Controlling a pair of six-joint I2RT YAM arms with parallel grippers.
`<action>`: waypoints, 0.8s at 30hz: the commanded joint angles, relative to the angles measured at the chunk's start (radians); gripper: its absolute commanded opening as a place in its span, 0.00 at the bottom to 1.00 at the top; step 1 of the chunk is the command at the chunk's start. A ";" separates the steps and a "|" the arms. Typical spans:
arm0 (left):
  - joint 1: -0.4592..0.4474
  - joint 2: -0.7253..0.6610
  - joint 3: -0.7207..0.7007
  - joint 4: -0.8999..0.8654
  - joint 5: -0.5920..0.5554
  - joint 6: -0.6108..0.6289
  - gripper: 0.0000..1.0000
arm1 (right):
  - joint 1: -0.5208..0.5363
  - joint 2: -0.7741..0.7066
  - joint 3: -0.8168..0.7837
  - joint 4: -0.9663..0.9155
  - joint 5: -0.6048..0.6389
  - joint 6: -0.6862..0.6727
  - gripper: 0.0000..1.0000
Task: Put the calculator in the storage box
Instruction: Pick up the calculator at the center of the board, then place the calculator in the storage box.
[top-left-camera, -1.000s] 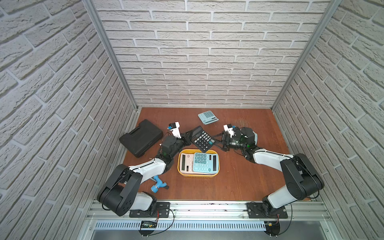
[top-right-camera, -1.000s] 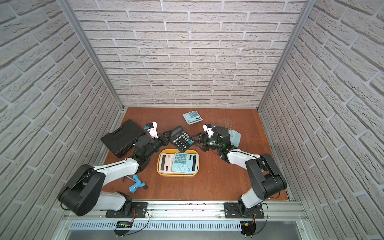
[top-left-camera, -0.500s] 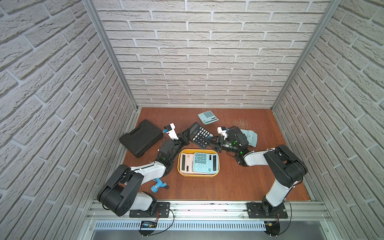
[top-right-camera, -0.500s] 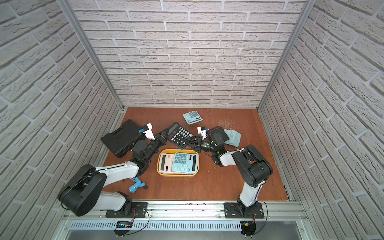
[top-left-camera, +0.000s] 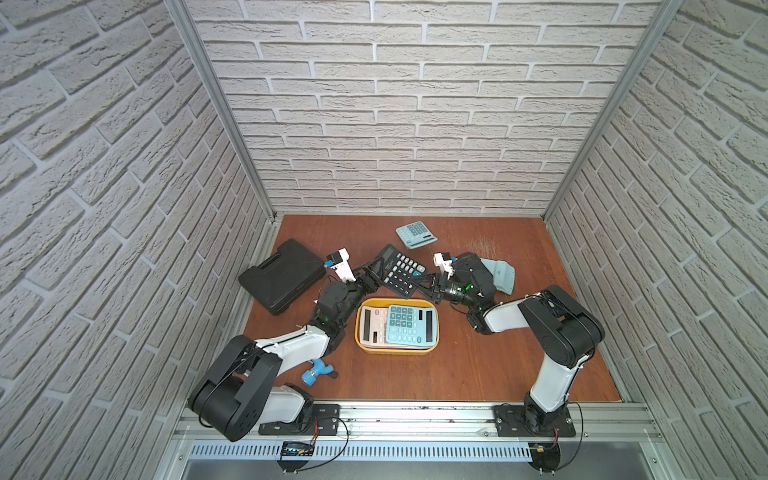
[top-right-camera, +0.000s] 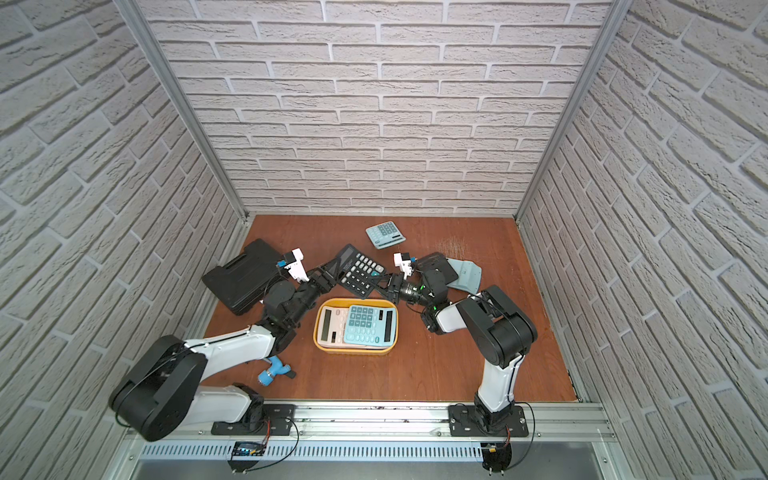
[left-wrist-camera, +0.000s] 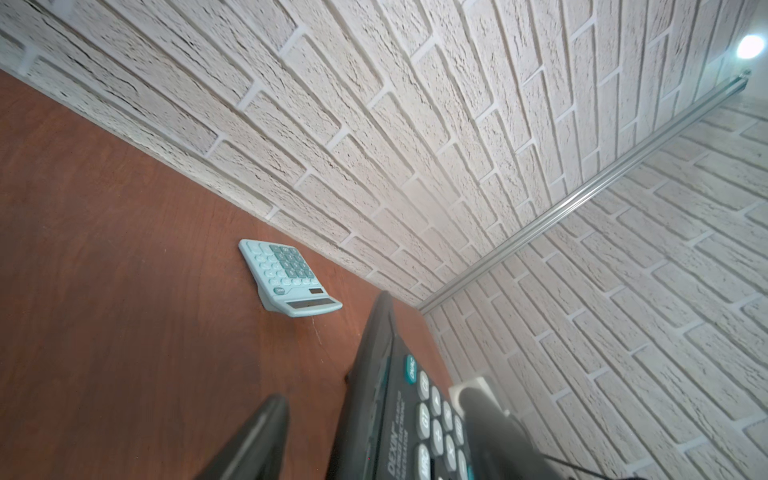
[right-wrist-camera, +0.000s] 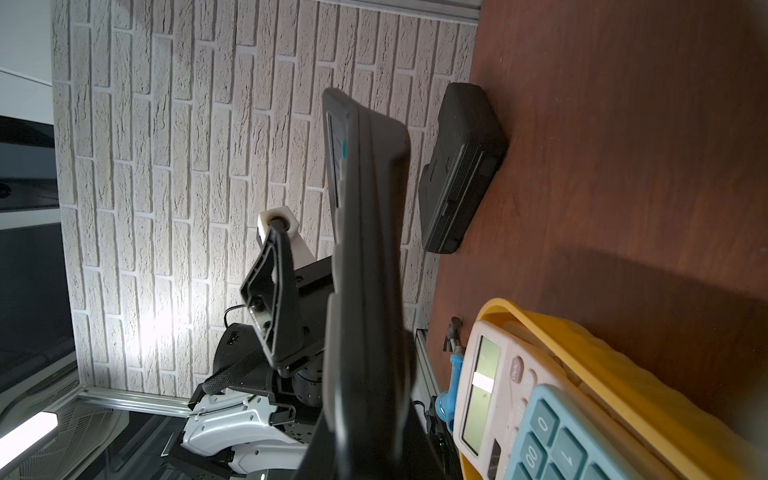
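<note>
Black calculator (top-left-camera: 399, 270) tilts beyond the box (top-left-camera: 395, 350), clamped by the right gripper (top-left-camera: 424, 284). Left gripper (top-left-camera: 372, 277) is released, jaws apart around its other edge.

2 calcs (top-left-camera: 405, 326) fill storage box (top-left-camera: 395, 350); black calc (top-left-camera: 401, 272) hangs at far rim; table (top-left-camera: 478, 365) right holds a blue calc.

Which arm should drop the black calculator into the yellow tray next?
Probably right: the right fingers are shut on the black plastic calculator, beside the shallow yellow plastic tray; the left fingers stand open.
</note>
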 joint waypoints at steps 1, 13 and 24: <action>0.029 -0.110 0.056 -0.224 0.050 0.030 0.98 | 0.008 -0.019 -0.019 0.070 0.005 0.103 0.03; 0.212 -0.430 0.228 -1.060 0.168 0.210 0.98 | 0.075 -0.091 -0.045 -0.245 -0.111 -0.067 0.03; 0.235 -0.446 0.195 -1.134 0.228 0.227 0.98 | 0.171 -0.265 0.049 -0.867 -0.147 -0.411 0.03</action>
